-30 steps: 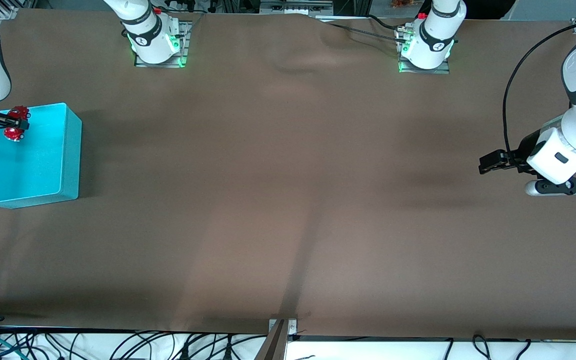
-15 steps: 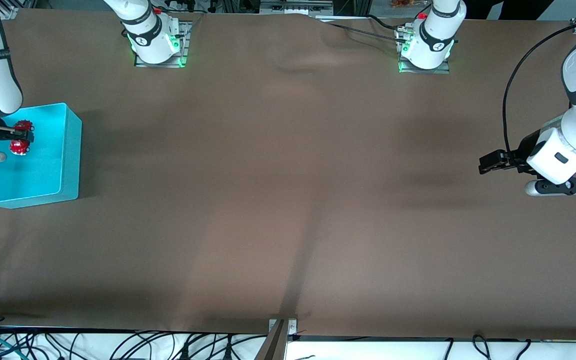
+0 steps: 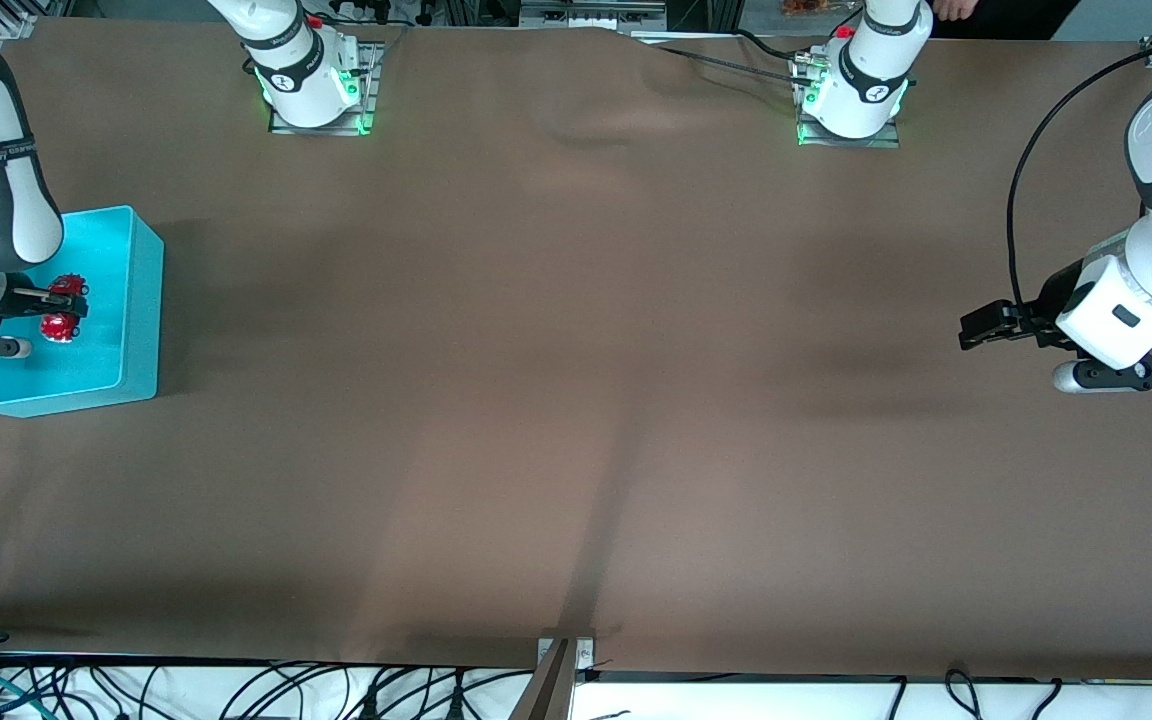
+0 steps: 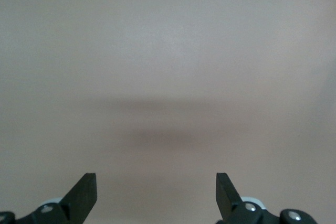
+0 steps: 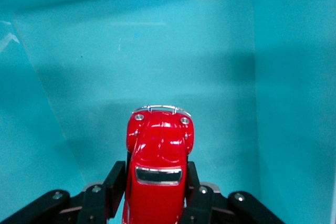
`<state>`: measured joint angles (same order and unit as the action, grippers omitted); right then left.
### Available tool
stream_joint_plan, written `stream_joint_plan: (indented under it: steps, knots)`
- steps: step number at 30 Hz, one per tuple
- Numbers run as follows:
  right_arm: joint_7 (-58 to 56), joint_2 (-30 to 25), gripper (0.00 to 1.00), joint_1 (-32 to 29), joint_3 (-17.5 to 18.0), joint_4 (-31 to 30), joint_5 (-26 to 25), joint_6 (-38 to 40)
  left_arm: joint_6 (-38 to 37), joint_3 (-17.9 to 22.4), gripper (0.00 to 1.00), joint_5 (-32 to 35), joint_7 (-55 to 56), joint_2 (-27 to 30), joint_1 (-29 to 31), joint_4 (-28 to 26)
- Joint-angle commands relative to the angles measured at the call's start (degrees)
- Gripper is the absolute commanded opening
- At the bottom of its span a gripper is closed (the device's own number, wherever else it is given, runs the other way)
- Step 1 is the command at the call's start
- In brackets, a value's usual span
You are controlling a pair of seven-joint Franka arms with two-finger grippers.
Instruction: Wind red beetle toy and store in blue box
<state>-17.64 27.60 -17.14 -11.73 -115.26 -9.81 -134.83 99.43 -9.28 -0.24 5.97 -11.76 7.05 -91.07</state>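
Note:
The red beetle toy (image 3: pixel 60 326) hangs inside the blue box (image 3: pixel 142 300), which stands at the right arm's end of the table. My right gripper (image 3: pixel 64 306) is shut on the toy's sides. In the right wrist view the red beetle toy (image 5: pixel 160 148) points its nose at the blue box (image 5: pixel 94 61) floor, with the right gripper (image 5: pixel 155 178) clamped on its body and cyan walls all round. My left gripper (image 3: pixel 976 326) waits open over bare table at the left arm's end. The left wrist view shows the left gripper (image 4: pixel 156 188) with nothing between its fingers.
A brown cover (image 3: pixel 576 400) spreads over the whole table. Both arm bases (image 3: pixel 311 85) stand along the edge farthest from the front camera. Cables and a metal bracket (image 3: pixel 566 655) line the nearest edge.
My right gripper has carried the toy over the box toward the front camera and a little toward the table's middle. The left arm has not moved.

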Motion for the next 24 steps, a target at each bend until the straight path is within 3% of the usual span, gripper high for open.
stream_joint_plan:
  steps: [1,3,5,6,8,9,16,24]
  knots:
    - [0.06,1.31,0.0,-1.31,1.36,1.09,0.93,-1.57,-0.29,0.05,1.0,-1.34,-1.22,-0.81,0.07,1.68]
    - [0.41,1.93,0.0,-1.49,1.45,0.91,0.93,-2.72,-0.29,0.05,1.0,-1.34,-1.22,-0.81,0.07,1.68]
    - [0.94,2.37,0.11,-1.75,1.53,0.91,0.93,-2.98,-0.29,0.05,1.0,-1.25,-1.22,-0.81,0.07,1.68]
    - [1.11,2.46,0.23,-1.75,1.53,0.91,0.93,-3.07,-0.29,0.05,1.0,-1.25,-1.22,-0.81,0.07,1.68]
    - [1.38,2.72,0.62,-1.75,1.88,0.82,1.02,-3.42,-0.29,0.05,1.0,-1.34,-1.22,-0.81,0.07,1.68]
    - [1.9,2.72,0.67,-1.75,2.15,0.82,0.93,-3.6,-0.29,0.05,1.0,-1.34,-1.22,-0.81,0.07,1.68]
    - [5.42,2.72,0.91,-1.75,2.76,0.91,0.84,-3.69,-0.29,0.05,1.0,-1.34,-1.22,-0.81,0.07,1.68]
    - [5.33,2.02,0.95,-1.75,2.85,1.0,0.84,-3.08,-0.29,0.05,1.0,-1.34,-1.31,-0.81,0.16,1.68]
